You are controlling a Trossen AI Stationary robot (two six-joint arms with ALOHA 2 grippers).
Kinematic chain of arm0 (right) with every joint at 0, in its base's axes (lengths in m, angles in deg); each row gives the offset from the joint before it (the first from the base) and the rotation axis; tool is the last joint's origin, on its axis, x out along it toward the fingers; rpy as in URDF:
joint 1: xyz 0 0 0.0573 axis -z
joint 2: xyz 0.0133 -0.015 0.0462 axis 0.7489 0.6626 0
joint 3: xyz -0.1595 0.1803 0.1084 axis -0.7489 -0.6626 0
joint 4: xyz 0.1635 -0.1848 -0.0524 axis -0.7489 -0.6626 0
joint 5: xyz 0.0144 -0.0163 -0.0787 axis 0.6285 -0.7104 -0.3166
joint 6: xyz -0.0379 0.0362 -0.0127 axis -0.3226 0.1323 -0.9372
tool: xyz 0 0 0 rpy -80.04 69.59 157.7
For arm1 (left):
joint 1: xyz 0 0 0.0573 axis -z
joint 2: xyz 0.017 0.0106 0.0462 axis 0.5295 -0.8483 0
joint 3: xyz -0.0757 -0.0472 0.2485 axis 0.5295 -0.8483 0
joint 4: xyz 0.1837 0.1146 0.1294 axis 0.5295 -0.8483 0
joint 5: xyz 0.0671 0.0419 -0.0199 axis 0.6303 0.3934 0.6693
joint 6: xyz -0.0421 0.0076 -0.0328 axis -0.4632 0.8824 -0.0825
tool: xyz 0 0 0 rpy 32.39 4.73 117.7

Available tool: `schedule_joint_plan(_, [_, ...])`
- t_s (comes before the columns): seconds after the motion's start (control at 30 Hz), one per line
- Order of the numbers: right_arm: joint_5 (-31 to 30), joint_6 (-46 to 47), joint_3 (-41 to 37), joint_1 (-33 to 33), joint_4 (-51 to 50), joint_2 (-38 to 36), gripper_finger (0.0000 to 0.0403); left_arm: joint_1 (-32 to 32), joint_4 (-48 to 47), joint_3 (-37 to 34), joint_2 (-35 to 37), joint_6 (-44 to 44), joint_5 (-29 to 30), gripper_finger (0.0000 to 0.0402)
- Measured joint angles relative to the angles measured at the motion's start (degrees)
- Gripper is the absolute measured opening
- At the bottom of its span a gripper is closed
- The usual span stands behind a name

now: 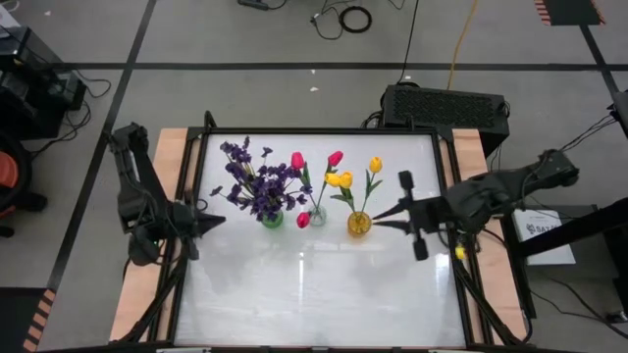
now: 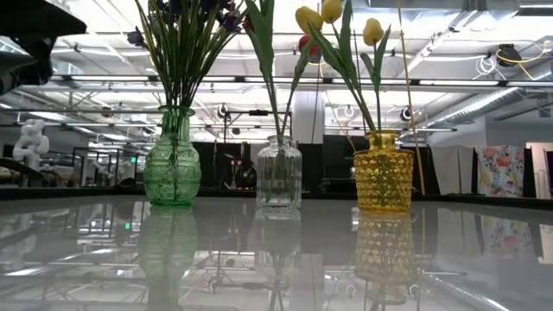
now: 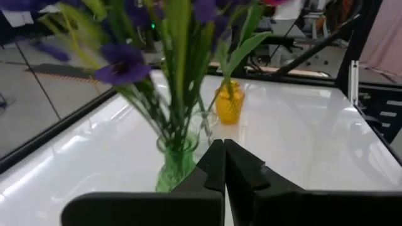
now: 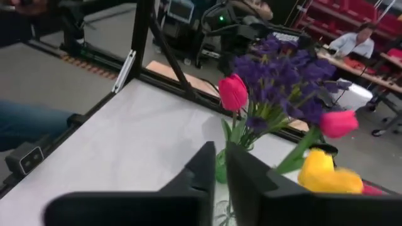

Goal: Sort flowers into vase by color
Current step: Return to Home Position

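Three small vases stand in a row on the white table. The green vase (image 1: 272, 219) (image 2: 173, 160) holds bushy purple sprigs (image 1: 257, 181). The clear vase (image 1: 316, 218) (image 2: 278, 173) holds pink-red tulips (image 1: 297, 160). The yellow vase (image 1: 359, 224) (image 2: 383, 173) holds yellow tulips (image 1: 340, 179). The stems stand in the vase mouths. My left gripper (image 1: 221, 220) (image 3: 224, 147) is shut and empty, left of the green vase. My right gripper (image 1: 377, 218) (image 4: 221, 154) is just right of the yellow vase, empty, with a narrow gap between its fingers.
The near half of the table (image 1: 314, 294) is bare white surface. A dark frame (image 1: 444, 196) runs along the table's edges. A black box (image 1: 446, 103) sits beyond the far right corner. A person (image 4: 361, 34) sits in the room beyond.
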Motion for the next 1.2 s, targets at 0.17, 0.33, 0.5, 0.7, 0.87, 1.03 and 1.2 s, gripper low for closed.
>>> schedule_joint_plan(0.17, [0.0,0.6,-11.2,0.0,6.5,-10.0,0.0005,-2.9,13.9,-1.8,-0.2,12.2,-0.7,0.0003])
schedule_joint_plan(0.33, [1.8,3.2,-19.9,0.0,9.7,-17.3,0.0003,-9.7,31.4,-5.2,-0.2,26.4,-8.9,0.0002])
schedule_joint_plan(0.5, [4.7,4.6,-27.4,0.0,14.1,-21.4,0.0001,-18.3,48.3,-10.7,-0.7,38.6,-19.3,0.0002])
schedule_joint_plan(0.7, [4.7,5.1,-35.8,0.9,20.9,-24.0,0.0001,-28.0,61.3,-16.7,-0.8,45.0,-31.3,0.0002])
schedule_joint_plan(0.87, [5.6,6.4,-40.0,2.8,25.3,-24.5,0.0001,-34.7,64.0,-18.6,-0.7,45.9,-39.4,0.0002])
schedule_joint_plan(1.03, [7.5,6.8,-41.5,4.8,26.1,-24.5,0.0,-39.2,67.9,-21.1,-0.5,48.5,-45.4,0.0002])
schedule_joint_plan(1.2, [9.1,8.4,-43.4,6.2,26.4,-24.5,0.0,-41.2,69.4,-24.3,-0.1,48.7,-47.2,0.0002])
